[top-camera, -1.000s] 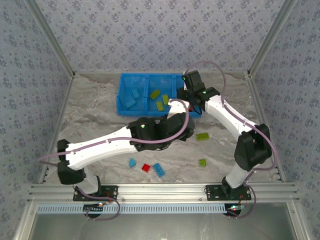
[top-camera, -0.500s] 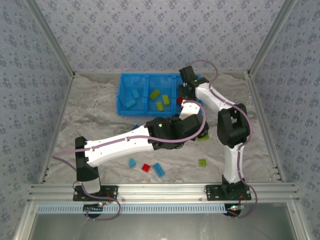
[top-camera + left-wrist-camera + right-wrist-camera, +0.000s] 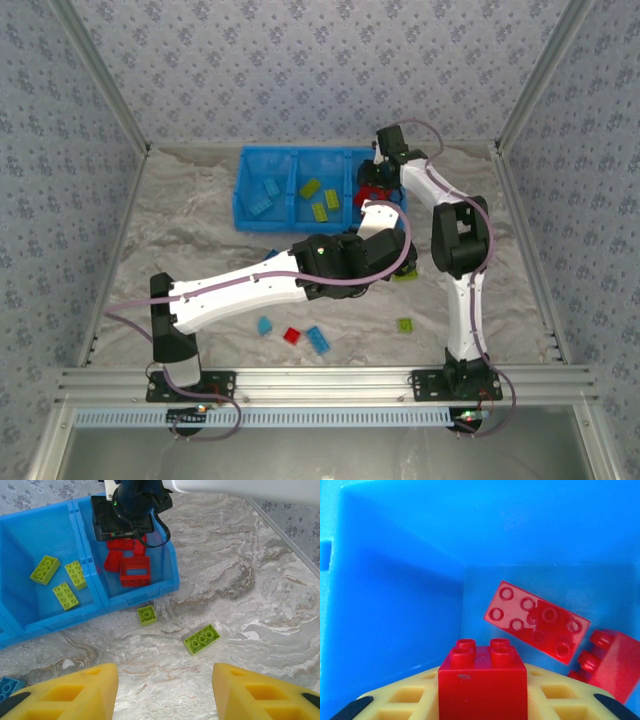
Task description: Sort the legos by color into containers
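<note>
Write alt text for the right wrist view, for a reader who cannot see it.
A square red brick is held between the yellow fingers of the right claw, over a blue bin compartment. On the compartment floor lie a longer red brick, askew, and another red brick at the right edge.

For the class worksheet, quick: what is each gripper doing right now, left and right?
Left gripper: open, nothing between its jaws.
Right gripper: starting to let go of a red lego.

The marbled grey table (image 3: 190, 240) is viewed from above, behind the arms. The bright blue three-compartment plastic bin (image 3: 262, 224) at twelve o'clock is shared, seen closest from the right wrist.
</note>
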`<act>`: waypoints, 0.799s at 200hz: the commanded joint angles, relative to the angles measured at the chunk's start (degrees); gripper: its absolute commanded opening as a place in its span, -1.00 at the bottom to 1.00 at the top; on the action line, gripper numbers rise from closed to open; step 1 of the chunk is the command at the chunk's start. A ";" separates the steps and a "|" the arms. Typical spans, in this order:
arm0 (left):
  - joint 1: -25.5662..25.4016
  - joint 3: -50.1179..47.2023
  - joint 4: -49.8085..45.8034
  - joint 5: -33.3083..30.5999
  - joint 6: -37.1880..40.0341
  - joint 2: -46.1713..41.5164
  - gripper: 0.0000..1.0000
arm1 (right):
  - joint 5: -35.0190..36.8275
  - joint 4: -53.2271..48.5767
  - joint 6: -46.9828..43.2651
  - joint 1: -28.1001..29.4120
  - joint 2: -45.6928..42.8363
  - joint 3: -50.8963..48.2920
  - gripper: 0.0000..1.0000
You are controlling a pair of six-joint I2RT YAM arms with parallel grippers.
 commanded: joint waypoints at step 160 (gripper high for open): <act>0.13 -13.26 -12.65 6.58 -25.96 -5.81 0.12 | 4.59 4.20 -5.88 0.87 -27.95 -13.70 0.28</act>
